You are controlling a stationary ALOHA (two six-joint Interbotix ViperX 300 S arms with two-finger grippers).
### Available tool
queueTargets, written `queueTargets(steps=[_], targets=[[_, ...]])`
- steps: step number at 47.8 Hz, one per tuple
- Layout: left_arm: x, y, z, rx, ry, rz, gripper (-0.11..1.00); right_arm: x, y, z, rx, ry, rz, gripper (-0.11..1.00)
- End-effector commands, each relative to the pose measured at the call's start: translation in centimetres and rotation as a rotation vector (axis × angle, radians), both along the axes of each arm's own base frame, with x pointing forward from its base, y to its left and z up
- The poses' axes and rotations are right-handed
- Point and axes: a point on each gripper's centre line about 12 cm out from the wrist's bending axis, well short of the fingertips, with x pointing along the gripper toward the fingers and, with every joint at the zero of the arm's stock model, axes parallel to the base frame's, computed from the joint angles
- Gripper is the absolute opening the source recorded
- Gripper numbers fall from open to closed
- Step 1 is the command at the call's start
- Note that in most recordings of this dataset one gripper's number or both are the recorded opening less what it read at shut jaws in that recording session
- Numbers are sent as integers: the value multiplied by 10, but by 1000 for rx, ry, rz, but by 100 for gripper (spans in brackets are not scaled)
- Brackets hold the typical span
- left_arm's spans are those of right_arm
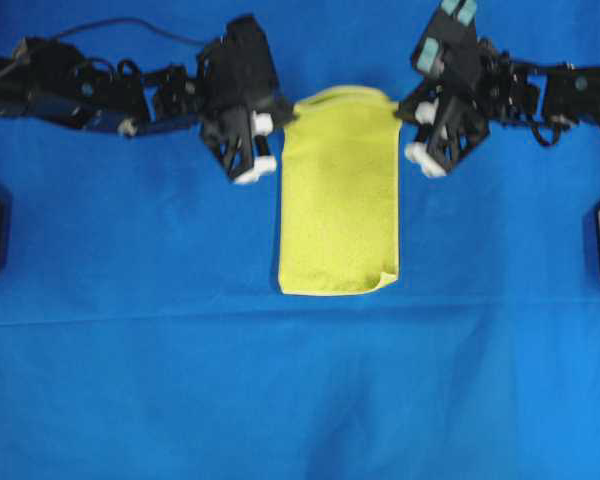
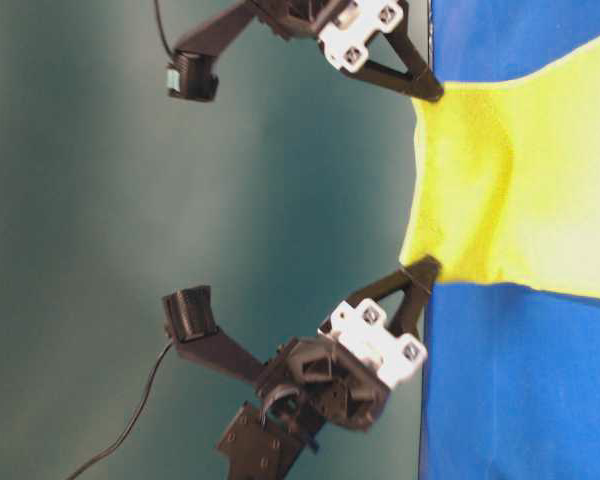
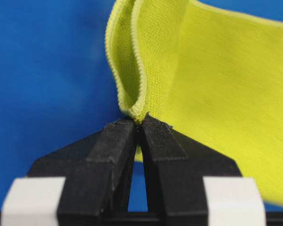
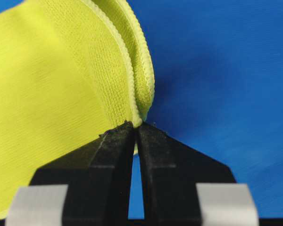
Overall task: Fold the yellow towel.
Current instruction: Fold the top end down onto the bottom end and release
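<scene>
Overhead, sideways table-level, two close wrist views

Blue cloth (image 1: pixel 130 380) lies bare all around the yellow towel (image 1: pixel 338 200).

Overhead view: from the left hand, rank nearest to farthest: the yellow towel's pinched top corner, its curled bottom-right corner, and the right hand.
1. Top-left corner of the bright yellow microfibre towel: pinched in the left hand itself.
2. Right hand: across the towel's top edge, shut on the other top corner.
3. Curled bottom-right corner: diagonally across, at the towel's lower end on the blue cloth.
</scene>
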Motion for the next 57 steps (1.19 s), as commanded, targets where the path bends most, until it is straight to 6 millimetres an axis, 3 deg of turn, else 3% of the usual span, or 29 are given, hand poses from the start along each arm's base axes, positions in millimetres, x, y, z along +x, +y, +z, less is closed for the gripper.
queueTargets(steps=[1,16,32,51,57], targets=[[0,-18,16,6,-19,-44,5,1,14,12,7,-22,22,4],[0,-94,9,-19,28,-222,5,1,69,6,93,3,103,4],[1,-149,-10,-28,81,-356,5,1,109,-4,162,33,159,4],[4,-154,-27,-27,86,-367,7,10,117,-26,187,73,167,4],[6,-149,-28,-26,81,-356,17,12,118,-28,189,74,167,4]])
